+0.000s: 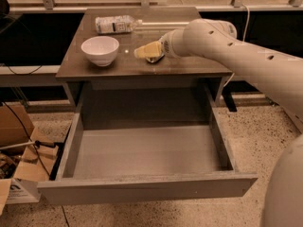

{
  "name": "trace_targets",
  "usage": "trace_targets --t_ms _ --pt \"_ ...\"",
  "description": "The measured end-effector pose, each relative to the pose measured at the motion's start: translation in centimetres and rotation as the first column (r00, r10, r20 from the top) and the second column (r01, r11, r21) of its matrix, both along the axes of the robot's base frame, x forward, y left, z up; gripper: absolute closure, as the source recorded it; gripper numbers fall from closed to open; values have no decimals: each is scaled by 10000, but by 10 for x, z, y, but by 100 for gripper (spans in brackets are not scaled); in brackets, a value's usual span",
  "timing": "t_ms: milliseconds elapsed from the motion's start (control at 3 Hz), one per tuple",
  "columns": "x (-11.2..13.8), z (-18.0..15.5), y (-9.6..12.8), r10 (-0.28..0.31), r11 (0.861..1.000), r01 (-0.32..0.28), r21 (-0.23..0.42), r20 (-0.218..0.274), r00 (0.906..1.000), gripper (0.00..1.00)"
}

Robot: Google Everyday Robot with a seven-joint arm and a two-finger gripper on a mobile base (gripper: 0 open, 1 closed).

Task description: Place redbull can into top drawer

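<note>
Brown glossy tabletop (189, 65) is being reached across by the pale gripper (146, 51), its grip not being shown clearly enough to tell. The silvery redbull can (154, 59) is being mostly covered by it on that top. Round white bowl (100, 50) and clear plastic bottle (116, 24) are being seen nearby. The flat grey top drawer (142, 150) is being shown pulled open below.
</note>
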State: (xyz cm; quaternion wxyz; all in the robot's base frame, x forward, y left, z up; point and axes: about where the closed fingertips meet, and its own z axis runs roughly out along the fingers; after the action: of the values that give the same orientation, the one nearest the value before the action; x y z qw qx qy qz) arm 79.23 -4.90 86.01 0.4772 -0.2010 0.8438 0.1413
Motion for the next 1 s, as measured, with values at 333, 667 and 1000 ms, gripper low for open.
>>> trace_targets --t_ms 333,667,1000 --pt "18 -21 4 -319 9990 320 327 -43 9995 3" --pt "30 -34 11 -526 9966 529 629 -56 9986 30" --pt "32 -35 14 -618 9955 617 720 -2 9981 53"
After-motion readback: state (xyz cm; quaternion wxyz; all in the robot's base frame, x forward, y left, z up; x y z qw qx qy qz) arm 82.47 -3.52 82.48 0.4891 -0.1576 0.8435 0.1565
